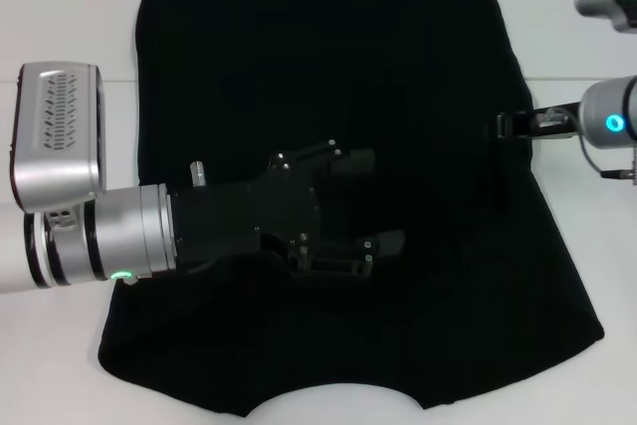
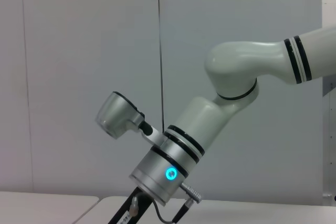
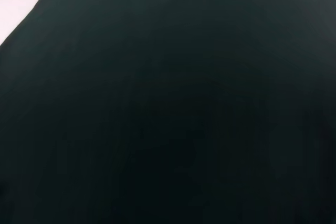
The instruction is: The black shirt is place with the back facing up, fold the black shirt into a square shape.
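While the black shirt point(image 1: 328, 97) lies spread flat on the white counter point(image 1: 60, 27) | left hand point(image 1: 373, 201) hovers mid-cloth, fingers parted, empty | right hand point(image 1: 508, 126) at shirt's right edge, grip unreadable | fold apparently under way; next needs an edge pinched.

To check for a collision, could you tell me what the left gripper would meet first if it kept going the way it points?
Probably the right gripper: the left gripper points across the black shirt toward it, though height is unclear.

Bright even light, sharp, faint shadows
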You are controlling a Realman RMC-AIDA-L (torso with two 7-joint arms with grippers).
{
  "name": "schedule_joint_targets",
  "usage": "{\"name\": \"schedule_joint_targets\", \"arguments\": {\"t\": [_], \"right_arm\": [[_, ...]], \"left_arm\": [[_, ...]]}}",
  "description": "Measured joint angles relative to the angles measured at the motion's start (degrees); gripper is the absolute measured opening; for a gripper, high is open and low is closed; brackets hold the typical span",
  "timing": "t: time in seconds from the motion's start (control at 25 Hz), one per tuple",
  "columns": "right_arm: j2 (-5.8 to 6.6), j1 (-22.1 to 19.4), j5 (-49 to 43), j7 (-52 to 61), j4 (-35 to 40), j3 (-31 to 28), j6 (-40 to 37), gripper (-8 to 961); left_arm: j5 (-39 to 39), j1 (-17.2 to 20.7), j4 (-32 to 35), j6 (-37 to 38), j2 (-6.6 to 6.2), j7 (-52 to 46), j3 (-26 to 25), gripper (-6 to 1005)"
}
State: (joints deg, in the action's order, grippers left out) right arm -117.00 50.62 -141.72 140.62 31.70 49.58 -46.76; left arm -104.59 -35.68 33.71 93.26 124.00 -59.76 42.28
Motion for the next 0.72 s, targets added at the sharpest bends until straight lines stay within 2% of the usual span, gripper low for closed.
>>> {"name": "schedule_joint_targets", "arguments": {"t": [0.28,0.48,0.72], "right_arm": [[-2.14,0.63,0.28,-2.33,1.51,0.22,0.48,174],[-1.98,-0.30,6.81,-6.00,2.96,-0.23,0.42,196],[-1.72,-2.95,17.62,-15.19,2.56,-0.43,-1.21,425]], "left_arm": [[0.00,0.13,0.04,-0.41,-0.05,-0.05,-0.30,937],[0.00,0.25,-0.03,-0.43,-0.11,-0.07,-2.03,937],[0.00,1.52,-0.18,0.51,-0.22,-1.02,-6.62,936]]}}
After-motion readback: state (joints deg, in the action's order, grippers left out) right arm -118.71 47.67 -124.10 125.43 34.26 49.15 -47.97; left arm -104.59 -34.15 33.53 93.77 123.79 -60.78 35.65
